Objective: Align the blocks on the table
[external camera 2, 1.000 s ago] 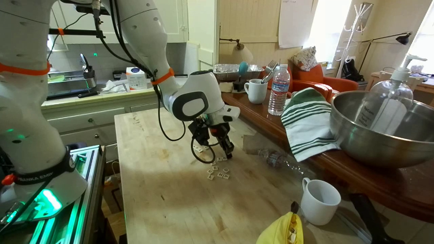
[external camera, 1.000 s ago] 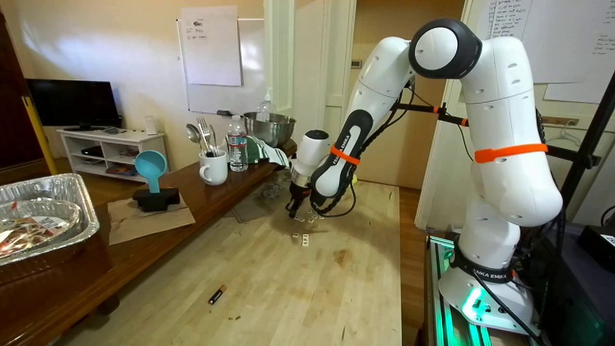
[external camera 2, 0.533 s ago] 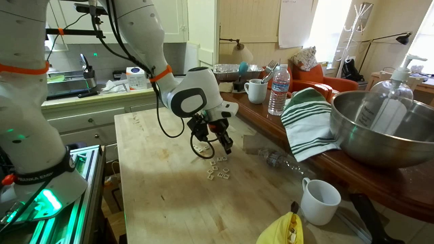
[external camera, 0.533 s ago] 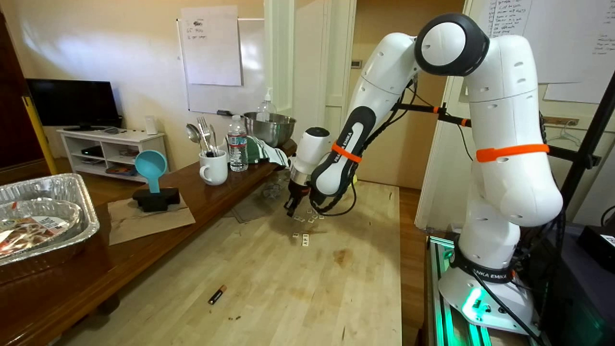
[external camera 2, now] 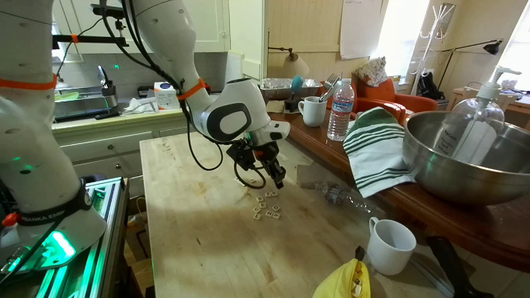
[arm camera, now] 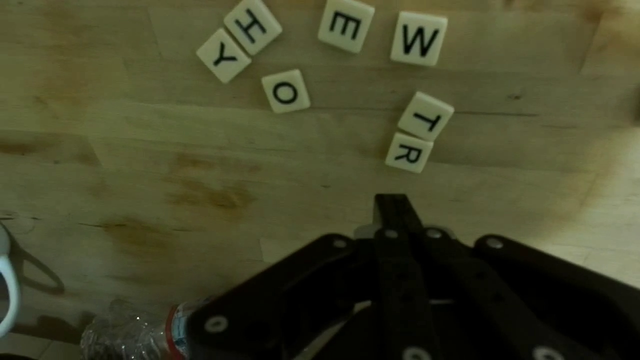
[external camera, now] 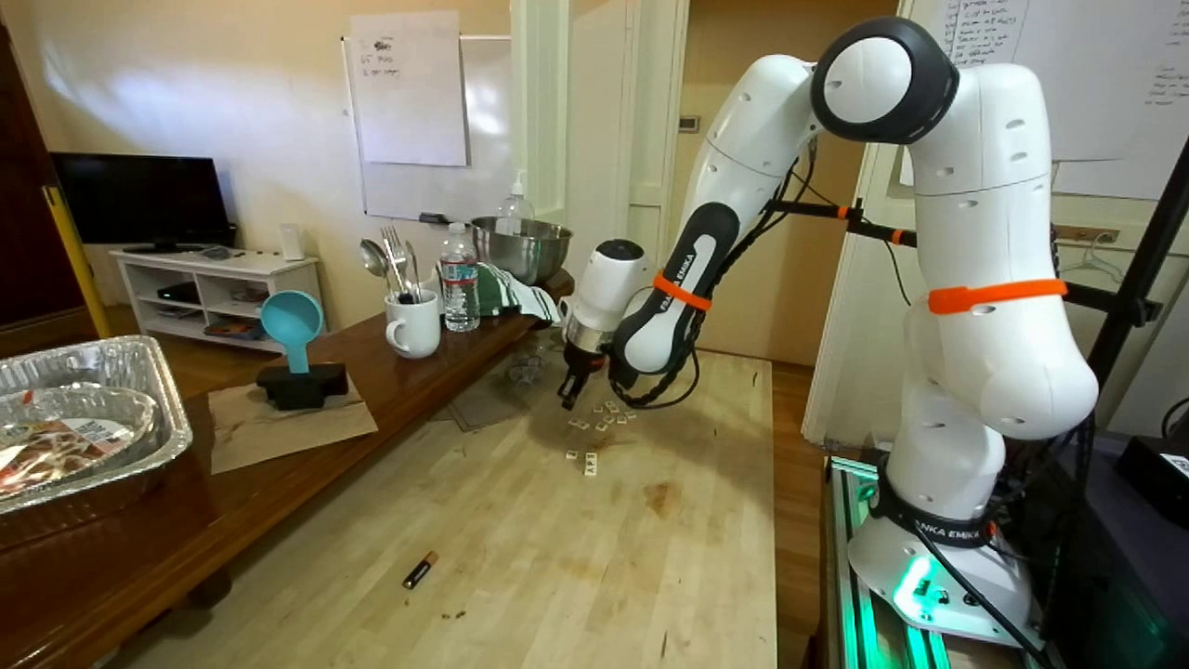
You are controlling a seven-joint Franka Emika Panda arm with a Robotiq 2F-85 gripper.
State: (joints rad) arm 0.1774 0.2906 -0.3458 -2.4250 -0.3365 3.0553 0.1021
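The blocks are small cream letter tiles lying flat on the pale wood table (external camera: 520,557). In the wrist view T (arm camera: 426,116) and R (arm camera: 409,152) touch, and so do H (arm camera: 253,26) and Y (arm camera: 223,55). O (arm camera: 286,91), E (arm camera: 345,25) and W (arm camera: 418,39) lie apart. In an exterior view a short row of tiles (external camera: 591,464) stands with a single tile (external camera: 571,454) beside it. My gripper (arm camera: 392,197) is shut and empty just off the R tile. It hangs above the table in both exterior views (external camera: 568,403) (external camera 2: 280,184).
A clear plastic bottle (external camera 2: 337,194) lies on the table near the raised brown counter (external camera 2: 331,155). A white mug (external camera 2: 391,246) and yellow pouch (external camera 2: 345,281) stand at one end. A battery (external camera: 420,570) lies towards the other end.
My gripper has risen a little from the table beside the T and R tiles, and the arm has drawn back slightly. It stays shut. The tiles have not visibly moved.
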